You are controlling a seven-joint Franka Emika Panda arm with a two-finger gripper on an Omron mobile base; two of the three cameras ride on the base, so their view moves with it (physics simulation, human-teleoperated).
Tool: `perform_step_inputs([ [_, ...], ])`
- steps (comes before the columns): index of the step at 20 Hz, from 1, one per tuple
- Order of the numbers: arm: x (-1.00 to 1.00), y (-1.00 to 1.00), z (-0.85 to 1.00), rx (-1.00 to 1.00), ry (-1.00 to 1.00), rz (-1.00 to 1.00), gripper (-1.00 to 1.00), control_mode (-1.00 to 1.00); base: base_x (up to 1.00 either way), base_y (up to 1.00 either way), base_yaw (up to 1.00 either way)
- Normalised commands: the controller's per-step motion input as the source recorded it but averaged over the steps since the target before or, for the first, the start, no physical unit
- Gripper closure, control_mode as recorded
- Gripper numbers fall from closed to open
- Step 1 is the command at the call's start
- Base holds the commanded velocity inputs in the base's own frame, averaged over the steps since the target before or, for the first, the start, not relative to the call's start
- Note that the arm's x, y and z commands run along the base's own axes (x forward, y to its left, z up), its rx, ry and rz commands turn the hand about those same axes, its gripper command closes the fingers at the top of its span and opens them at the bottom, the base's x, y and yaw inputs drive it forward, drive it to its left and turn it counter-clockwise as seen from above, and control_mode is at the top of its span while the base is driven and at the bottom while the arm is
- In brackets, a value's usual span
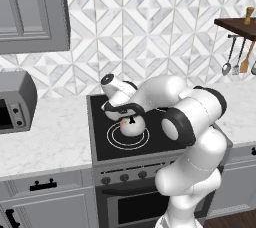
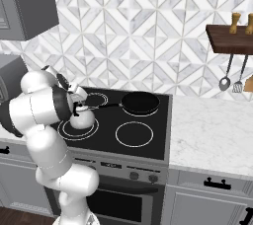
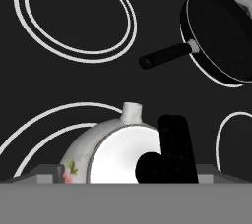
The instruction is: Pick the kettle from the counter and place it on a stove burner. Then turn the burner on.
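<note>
Kettle (image 3: 115, 152) sits on the stove burner (image 1: 114, 140), directly under the pincer (image 1: 121, 108); grip unclear.

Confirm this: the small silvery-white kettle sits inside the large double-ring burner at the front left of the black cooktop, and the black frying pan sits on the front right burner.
One part is wrong. The small silvery-white kettle does sit inside the large double-ring burner at the front left of the black cooktop, but the black frying pan sits on a back burner, as the right base view shows.
</note>
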Motion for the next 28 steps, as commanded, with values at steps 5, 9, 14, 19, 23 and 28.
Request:
perform_step_inputs([
  [5, -0.41, -0.40, -0.98, -0.06, 0.04, 0.11, -1.00, -1.00, 0.00, 0.00, 0.00],
  [9, -0.64, -0.57, -1.00, -0.02, 0.00, 0.11, -1.00, -1.00, 0.00, 0.00, 0.00],
  [14, -0.57, -0.41, -1.00, 0.12, 0.00, 0.04, -1.00, -1.00, 0.00, 0.00, 0.00],
  [19, -0.27, -0.02, -0.99, 0.17, -0.04, 0.01, -1.00, -1.00, 0.00, 0.00, 0.00],
  [23, -0.62, -0.17, -1.00, 0.15, -0.08, 0.06, -1.00, -1.00, 0.00, 0.00, 0.00],
  [28, -0.97, -0.51, -1.00, 0.07, -0.04, 0.10, -1.00, -1.00, 0.00, 0.00, 0.00],
])
